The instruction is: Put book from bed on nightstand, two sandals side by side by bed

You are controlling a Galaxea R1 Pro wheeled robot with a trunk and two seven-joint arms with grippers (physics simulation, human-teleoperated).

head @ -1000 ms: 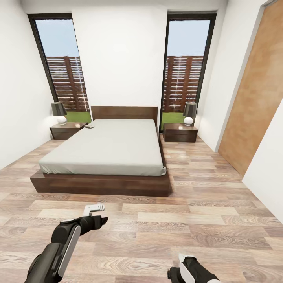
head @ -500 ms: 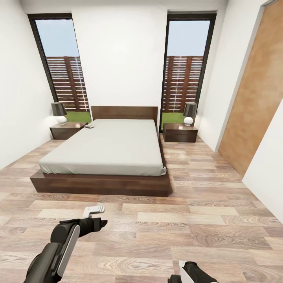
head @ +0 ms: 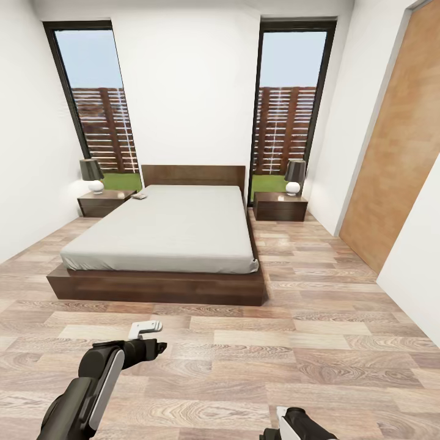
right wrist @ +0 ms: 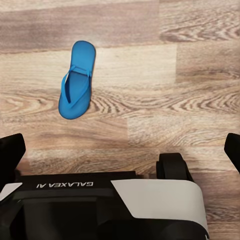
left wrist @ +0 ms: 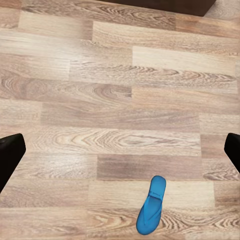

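Note:
The bed [head: 165, 229], pale grey on a dark wood base, stands mid-room. A small flat item, likely the book [head: 140, 196], lies at its far left corner, too small to read. A dark nightstand [head: 104, 201] flanks the bed on the left, another nightstand [head: 280, 206] on the right. My left gripper [head: 148, 326] hangs open over bare floor before the bed's foot. In the left wrist view a blue sandal [left wrist: 151, 205] lies on the planks, the left gripper [left wrist: 120, 152] empty. The right gripper [head: 282, 420], low and open, sees a blue sandal [right wrist: 76, 80] beside my base [right wrist: 110, 200].
A lamp [head: 91, 174] stands on the left nightstand and another lamp [head: 294, 176] on the right one. Tall windows [head: 284, 104] flank the headboard. A brown door [head: 400, 140] fills the right wall. Wood-plank floor [head: 318, 318] stretches wide between me and the bed.
The right gripper has sunk a little lower toward the view's lower edge. The left arm has shifted only slightly; the room looks the same.

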